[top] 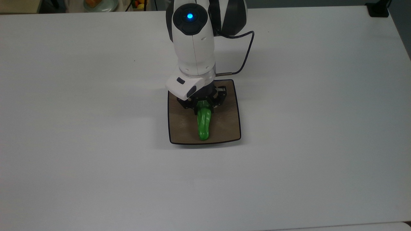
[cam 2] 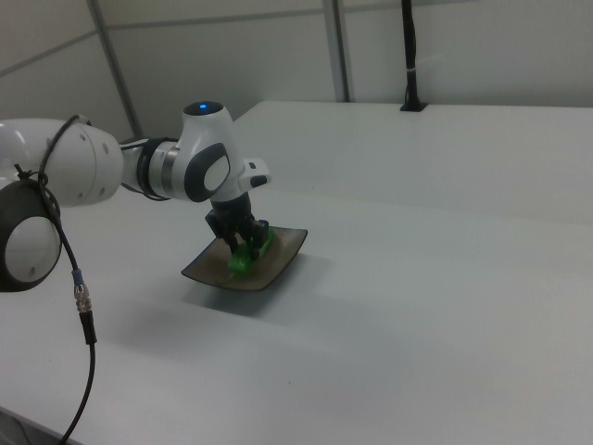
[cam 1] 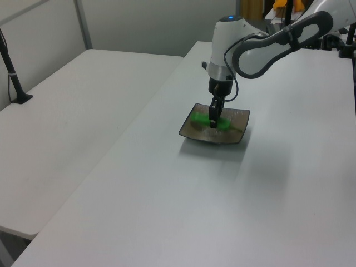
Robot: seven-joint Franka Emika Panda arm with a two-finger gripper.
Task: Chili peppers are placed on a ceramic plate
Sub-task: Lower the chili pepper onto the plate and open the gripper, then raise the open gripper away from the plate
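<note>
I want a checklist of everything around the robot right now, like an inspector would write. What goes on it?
Surface: white table, plain and flat.
Job's things: square brown plate near the table's middle; green chili pepper low over it, its tip toward the plate's near edge in the top view. Whether it touches the plate cannot be told.
Clutter: nothing seen on the table besides the plate.
Grippers: gripper opening at the pepper's stem end, above the plate.
Cables: black cable looping from the wrist; another hanging cable in the right view.
Surroundings: second white table alongside; black post at the far edge; fruit on a dish beyond the table in the top view.
</note>
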